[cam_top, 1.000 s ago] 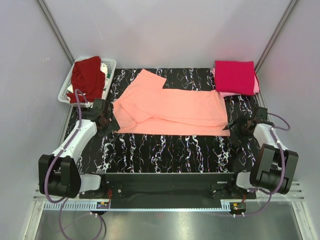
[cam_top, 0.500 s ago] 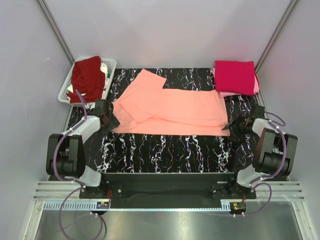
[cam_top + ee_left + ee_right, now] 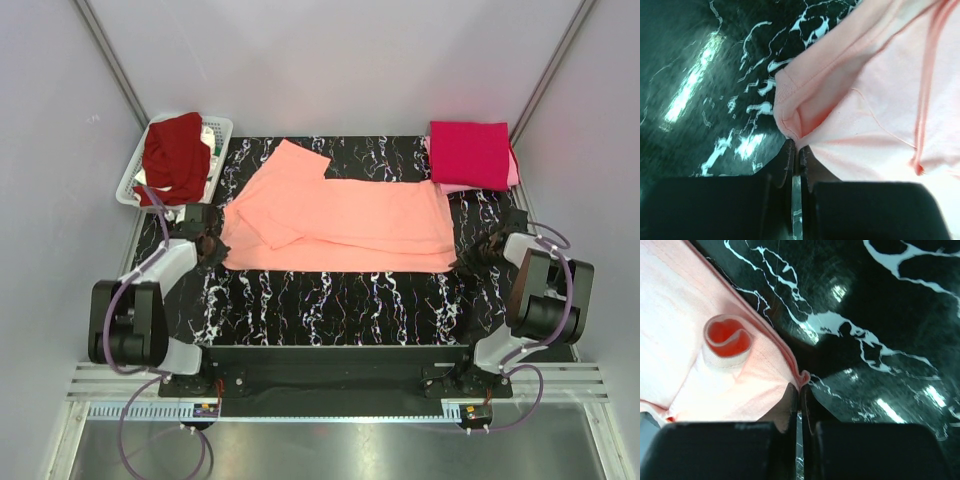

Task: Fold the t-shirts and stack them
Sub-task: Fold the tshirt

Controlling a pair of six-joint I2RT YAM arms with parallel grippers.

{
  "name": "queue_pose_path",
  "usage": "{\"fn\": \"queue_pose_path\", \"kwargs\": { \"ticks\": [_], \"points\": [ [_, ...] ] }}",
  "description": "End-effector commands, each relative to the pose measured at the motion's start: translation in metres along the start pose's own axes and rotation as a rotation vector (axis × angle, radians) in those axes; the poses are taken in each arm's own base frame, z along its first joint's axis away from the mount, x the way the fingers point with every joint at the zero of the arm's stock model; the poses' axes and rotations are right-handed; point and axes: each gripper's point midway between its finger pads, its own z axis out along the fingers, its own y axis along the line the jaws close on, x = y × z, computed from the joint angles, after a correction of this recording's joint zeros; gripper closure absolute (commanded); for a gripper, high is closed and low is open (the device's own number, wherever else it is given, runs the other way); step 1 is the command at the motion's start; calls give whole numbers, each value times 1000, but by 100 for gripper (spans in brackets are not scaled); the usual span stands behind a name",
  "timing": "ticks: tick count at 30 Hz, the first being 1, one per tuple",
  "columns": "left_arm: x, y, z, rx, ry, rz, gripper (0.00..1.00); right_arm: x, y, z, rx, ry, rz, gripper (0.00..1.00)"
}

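- Overhead view: we see the salmon-peach t-shirt point(image 3: 340, 225) spread flat across the middle of the black, white-veined table point(image 3: 330, 300). Its long axis runs left to right, one sleeve reaches toward the far edge at upper left, and a flap of cloth lies folded over its left part.
- Left gripper point(image 3: 207, 245): it sits low at the shirt's near-left corner. In the left wrist view its fingers point(image 3: 785, 162) are pressed together and clamped on the hem at that corner — the cloth puckers into a small pocket right at the tips.
- Right gripper point(image 3: 478, 252): it sits low at the shirt's near-right corner. In the right wrist view its fingers point(image 3: 811, 405) are likewise together, nipping the stitched edge where it meets the table. A small rolled loop of fabric stands on the shirt near the tips.
- Far left: the dark maroon-red t-shirt point(image 3: 175, 155) lies heaped in the white basket point(image 3: 224, 124), which stands at the table's far-left corner; part of the cloth hangs over the basket's near rim.
- Far right: the crimson t-shirt point(image 3: 470, 152) is folded into a neat rectangle and rests on the light pink t-shirt point(image 3: 452, 187), of which only a narrow strip shows along the near and right edges.
- This stack lies near the salmon-peach shirt's far-right corner — we cannot tell whether the two touch.
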Motion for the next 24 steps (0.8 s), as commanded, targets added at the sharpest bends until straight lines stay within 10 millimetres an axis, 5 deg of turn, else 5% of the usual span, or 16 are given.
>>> {"fn": "queue_pose_path", "kwargs": {
  "ticks": [1, 10, 16, 18, 19, 21, 24],
  "points": [
    [-2, 3, -34, 53, -42, -51, 100, -22, 6, -28, 33, -110, -28, 100],
    [47, 25, -81, 132, 19, -118, 99, -31, -32, -59, 178, -221, 4, 100],
    [76, 31, -100, 172, 73, -122, 79, -23, -35, -72, 167, -221, 29, 100],
    [84, 24, -110, 228, 103, -129, 64, -20, -33, -76, 157, -219, 30, 84],
    [84, 22, -115, 245, 105, -129, 59, -20, -33, -79, 155, -224, 28, 56],
    [84, 23, -126, 262, 100, -110, 46, -19, -31, -84, 152, -230, 31, 30],
    [69, 15, -146, 327, 22, -57, 43, -15, -23, -92, 109, -241, 40, 16]
  ]
}}
